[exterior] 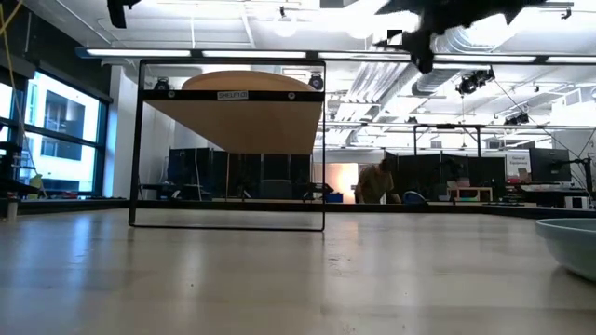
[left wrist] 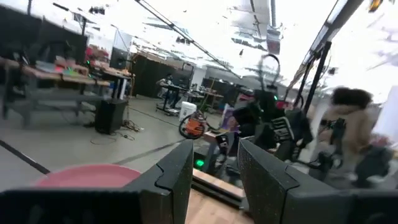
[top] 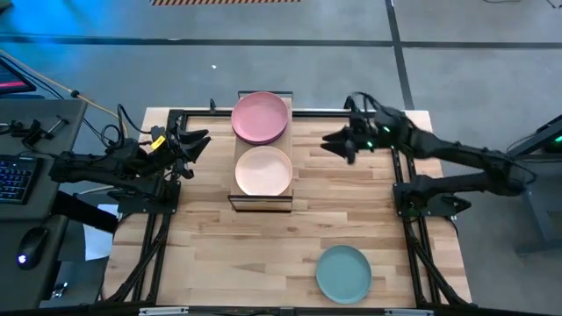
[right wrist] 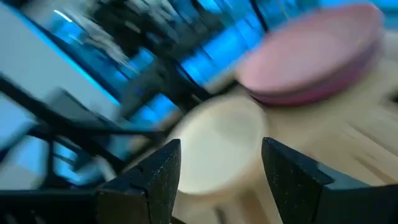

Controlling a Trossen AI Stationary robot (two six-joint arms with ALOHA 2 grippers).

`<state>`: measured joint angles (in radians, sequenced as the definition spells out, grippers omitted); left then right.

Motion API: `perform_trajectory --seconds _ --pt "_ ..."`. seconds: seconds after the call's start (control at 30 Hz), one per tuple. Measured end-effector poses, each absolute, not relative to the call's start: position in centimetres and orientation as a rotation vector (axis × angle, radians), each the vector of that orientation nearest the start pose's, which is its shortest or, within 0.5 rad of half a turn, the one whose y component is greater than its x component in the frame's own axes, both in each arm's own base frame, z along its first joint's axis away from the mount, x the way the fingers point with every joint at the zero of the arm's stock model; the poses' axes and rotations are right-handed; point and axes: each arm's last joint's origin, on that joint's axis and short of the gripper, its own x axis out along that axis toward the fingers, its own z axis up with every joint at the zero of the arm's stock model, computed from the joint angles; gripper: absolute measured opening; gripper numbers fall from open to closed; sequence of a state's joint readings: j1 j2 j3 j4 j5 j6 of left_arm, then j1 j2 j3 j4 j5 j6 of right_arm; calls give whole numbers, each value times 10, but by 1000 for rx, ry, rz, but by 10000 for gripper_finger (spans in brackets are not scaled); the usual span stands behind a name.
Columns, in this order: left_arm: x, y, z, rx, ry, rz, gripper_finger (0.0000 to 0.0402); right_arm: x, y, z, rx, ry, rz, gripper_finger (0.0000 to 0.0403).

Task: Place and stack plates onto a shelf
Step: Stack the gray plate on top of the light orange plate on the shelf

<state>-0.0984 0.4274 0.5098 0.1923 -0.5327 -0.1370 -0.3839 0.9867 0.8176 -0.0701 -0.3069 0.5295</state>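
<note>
The shelf stands at the table's far middle. A pink plate lies on its far half, and a darker magenta rim shows under it. A cream plate lies flat on the near half. A light teal plate rests on the table near the front right. My left gripper hovers open to the left of the shelf. My right gripper hovers open to the right of it, pointing at the plates. Both hold nothing.
A dark frame runs along the table's left and right sides. In the low view the teal plate sits at the right and the shelf's frame at the left. A person is far off in the room.
</note>
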Motion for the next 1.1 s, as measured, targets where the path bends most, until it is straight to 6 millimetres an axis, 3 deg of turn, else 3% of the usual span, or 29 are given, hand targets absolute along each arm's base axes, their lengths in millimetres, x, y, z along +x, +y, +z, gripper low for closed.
perform_trajectory --seconds 0.17,0.4,0.97,1.1 --pt "121 -1 315 -311 -263 273 117 193 -52 312 547 8 -19 206" --pt "145 -9 304 -331 -160 82 117 195 -41 316 488 -4 30 206" --pt "137 -8 310 -260 -204 63 117 197 -36 318 543 -8 3 206" --pt "137 -8 310 -261 -206 63 117 199 -33 310 659 144 -19 206"
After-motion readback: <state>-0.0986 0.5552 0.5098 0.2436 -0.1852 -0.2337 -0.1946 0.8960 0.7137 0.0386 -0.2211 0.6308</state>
